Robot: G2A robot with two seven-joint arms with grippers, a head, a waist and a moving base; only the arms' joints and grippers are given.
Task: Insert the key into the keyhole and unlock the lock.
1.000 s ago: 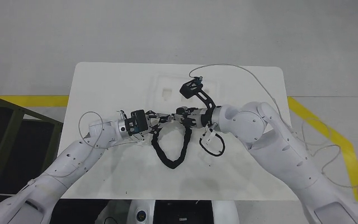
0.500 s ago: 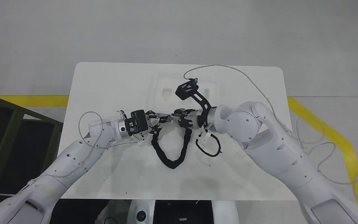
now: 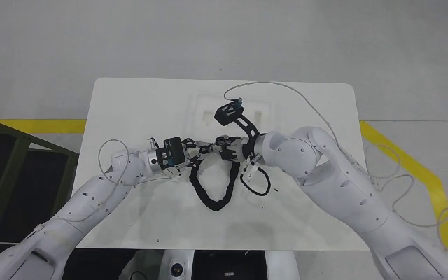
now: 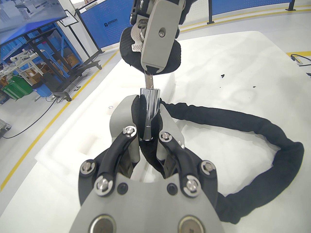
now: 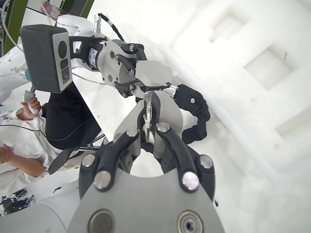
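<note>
Over the last second the right arm's forearm and wrist roll and crowd in toward the middle of the table [image 3: 126, 105], while the left arm and the black sleeved chain [image 3: 210, 192] keep their places. We read that as the key being worked at the keyhole, pushed or turned, rather than a fresh approach. The left gripper [image 4: 147, 122] is pressed together on the chrome lock cylinder [image 4: 150, 98], holding it out with its open end facing the other arm. The right gripper [image 5: 149, 105] pinches the key [image 4: 148, 80] by its head, blade pointing straight at that end. From the left wrist view the blade meets the top of the cylinder and its tip seems to sit inside, yet a short stretch of bare blade shows between the right fingertip and the chrome rim, so we judge it not fully seated. The chain trails from the cylinder in a loop lying on the table, beside the white foam tray [image 3: 210, 112]. The shackle end looks closed — no sign of release.
</note>
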